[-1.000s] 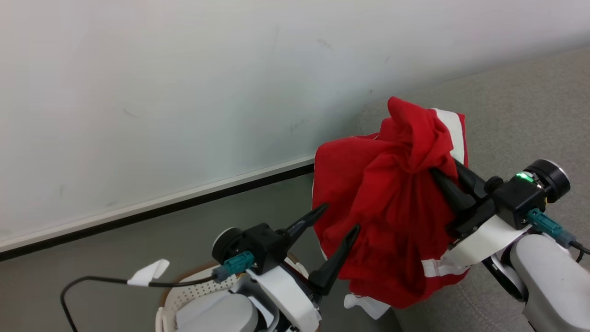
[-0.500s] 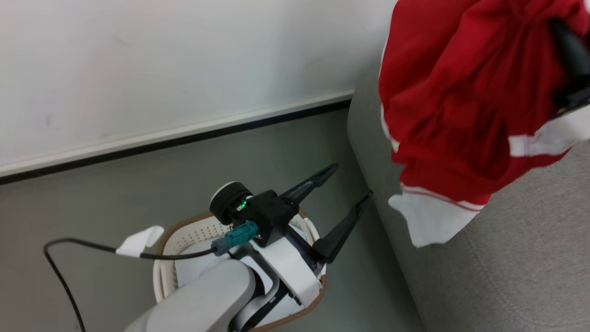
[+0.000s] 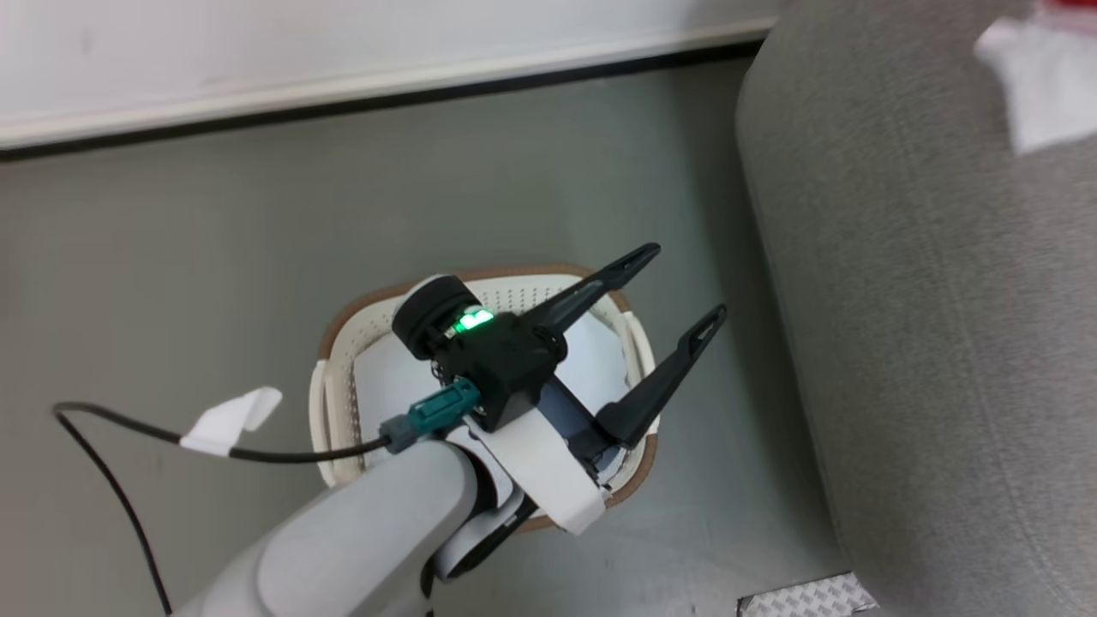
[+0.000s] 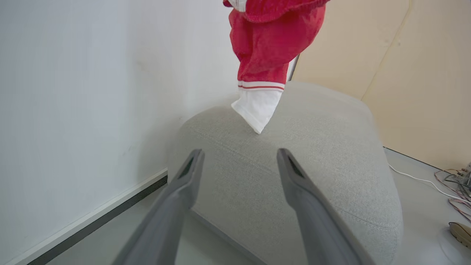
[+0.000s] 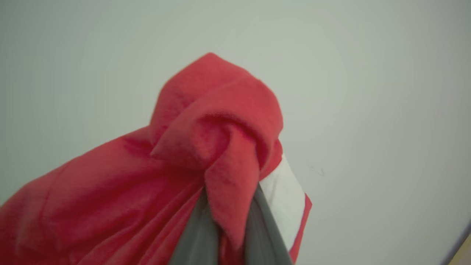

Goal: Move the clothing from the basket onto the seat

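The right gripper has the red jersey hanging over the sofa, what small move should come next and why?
Probably lower the right gripper a little before releasing. Its fingers pinch the jersey, which hangs over the sofa with just its white tip near the top; lowering should lay it down rather than drop it.

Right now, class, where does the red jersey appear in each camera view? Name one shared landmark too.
Head view: jersey, mostly white trim, in the top right corner.
Left wrist view: jersey top centre, hanging over the sofa.
Right wrist view: jersey centre and lower left, pinched between the jaws.
Shared landmark: the grey sofa, in the head and left wrist views.
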Controlling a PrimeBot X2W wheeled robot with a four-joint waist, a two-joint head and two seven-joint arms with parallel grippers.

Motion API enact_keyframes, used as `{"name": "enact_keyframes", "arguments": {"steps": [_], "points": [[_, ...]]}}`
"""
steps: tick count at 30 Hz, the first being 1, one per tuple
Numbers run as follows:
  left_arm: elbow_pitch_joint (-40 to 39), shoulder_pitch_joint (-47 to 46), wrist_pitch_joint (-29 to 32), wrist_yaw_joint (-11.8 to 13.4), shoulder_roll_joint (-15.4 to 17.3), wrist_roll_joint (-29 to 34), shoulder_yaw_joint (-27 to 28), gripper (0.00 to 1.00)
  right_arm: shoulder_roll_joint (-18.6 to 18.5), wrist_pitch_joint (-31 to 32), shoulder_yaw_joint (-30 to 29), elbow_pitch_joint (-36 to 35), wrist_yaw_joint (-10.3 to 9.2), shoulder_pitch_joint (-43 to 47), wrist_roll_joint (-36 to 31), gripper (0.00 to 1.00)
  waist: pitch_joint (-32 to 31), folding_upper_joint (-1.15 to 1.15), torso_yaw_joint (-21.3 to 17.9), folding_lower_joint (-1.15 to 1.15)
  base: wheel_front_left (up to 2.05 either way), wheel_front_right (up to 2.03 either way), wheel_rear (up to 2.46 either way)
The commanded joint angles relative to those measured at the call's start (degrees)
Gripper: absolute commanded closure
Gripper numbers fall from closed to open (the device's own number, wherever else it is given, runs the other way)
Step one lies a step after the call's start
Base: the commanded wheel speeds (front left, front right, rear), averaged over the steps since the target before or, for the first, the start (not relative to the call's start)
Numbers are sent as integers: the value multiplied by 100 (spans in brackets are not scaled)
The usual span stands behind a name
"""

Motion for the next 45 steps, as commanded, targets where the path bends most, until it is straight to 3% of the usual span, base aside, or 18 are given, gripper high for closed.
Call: {"name": "enact_keyframes", "arguments": {"steps": [1,7,11,16,21,29,30,31,32,38,45], "points": [[-34,-71,-38,18,41,46,30,0,-72,12,-91,49,-16,-168,-24,100,201,0,128,-1,0,0,0],[-227,-137,-64,84,146,113,79,0,-539,236,-723,700,-16,-623,-139,100,504,0,258,-1,0,0,0],[-299,-151,-45,119,199,144,86,0,-567,243,-908,1068,-16,-251,-235,100,643,0,277,-1,0,0,0],[-378,-182,-77,155,244,209,85,0,-339,-36,-1420,1908,-16,536,-421,100,745,0,329,-1,0,0,0],[-399,-73,-191,239,155,112,140,0,170,-534,-1907,2721,-16,1332,-539,100,711,0,411,-1,0,0,0],[-353,240,-330,367,263,-13,238,0,558,-929,-2837,3825,-16,1854,-901,100,496,0,488,-1,0,0,0],[-344,274,-345,384,289,-25,247,0,607,-950,-2910,3911,-16,1856,-989,82,457,0,484,-1,0,0,0],[-326,320,-354,402,309,-45,269,0,659,-968,-2957,3967,-16,1852,-1093,46,409,0,473,-1,0,0,0],[-309,358,-362,426,325,-68,284,0,691,-983,-3001,4014,-16,1839,-1187,0,366,0,460,-1,0,0,0],[-167,605,-462,535,384,-174,413,0,872,-1029,-3004,4066,-16,1894,-1601,0,1,0,350,-1,0,0,0],[164,997,-544,722,437,-225,663,0,1289,-1131,-2605,3444,-17,2408,-1738,0,-547,0,204,-1,0,0,0]]}}
